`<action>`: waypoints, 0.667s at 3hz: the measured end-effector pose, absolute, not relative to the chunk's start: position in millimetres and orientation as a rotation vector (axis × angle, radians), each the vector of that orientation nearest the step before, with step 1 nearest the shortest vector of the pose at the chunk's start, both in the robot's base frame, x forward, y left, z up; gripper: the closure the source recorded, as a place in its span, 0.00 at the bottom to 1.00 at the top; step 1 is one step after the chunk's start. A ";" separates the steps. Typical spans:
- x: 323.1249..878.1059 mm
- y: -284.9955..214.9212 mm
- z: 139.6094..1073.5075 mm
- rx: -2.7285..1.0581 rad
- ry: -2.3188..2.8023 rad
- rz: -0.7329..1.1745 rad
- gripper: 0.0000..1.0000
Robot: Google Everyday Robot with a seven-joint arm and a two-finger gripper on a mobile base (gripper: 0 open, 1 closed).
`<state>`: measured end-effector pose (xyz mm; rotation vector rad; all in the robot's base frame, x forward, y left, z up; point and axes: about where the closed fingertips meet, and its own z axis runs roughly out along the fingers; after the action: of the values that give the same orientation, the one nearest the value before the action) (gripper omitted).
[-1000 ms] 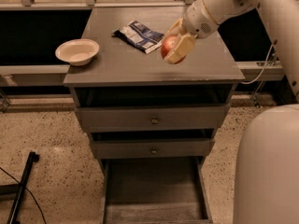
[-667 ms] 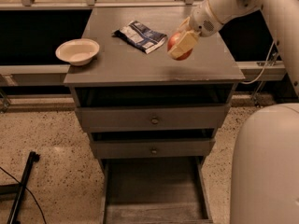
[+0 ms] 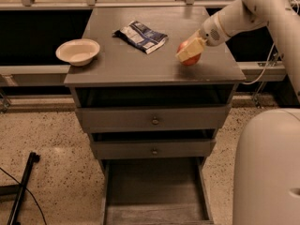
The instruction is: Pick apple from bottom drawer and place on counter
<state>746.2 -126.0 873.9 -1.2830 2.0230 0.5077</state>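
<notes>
The apple (image 3: 192, 59), red-orange, is at the right side of the counter (image 3: 140, 64), low against its grey top; I cannot tell whether it touches. My gripper (image 3: 188, 52) reaches in from the upper right on the white arm and is shut on the apple, with a cream finger (image 3: 186, 53) across its front. The bottom drawer (image 3: 154, 191) is pulled open below the cabinet, and its worn grey floor is bare.
A cream bowl (image 3: 78, 51) sits at the counter's left edge. A blue-and-white snack bag (image 3: 140, 35) lies at the back middle. The two upper drawers (image 3: 152, 121) with round knobs are shut. My white base (image 3: 267, 172) fills the lower right.
My gripper has carried the apple to the right and slightly down, closer to the counter top. Bowl, bag and drawers have not moved.
</notes>
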 end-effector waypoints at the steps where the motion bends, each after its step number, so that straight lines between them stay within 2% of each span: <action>1: 749.9 -135.8 859.8 -1.217 2.039 0.569 0.82; 2: 750.7 -137.7 856.4 -1.203 2.042 0.583 0.51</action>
<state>750.7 -137.7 856.4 -1.2030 2.0417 0.5835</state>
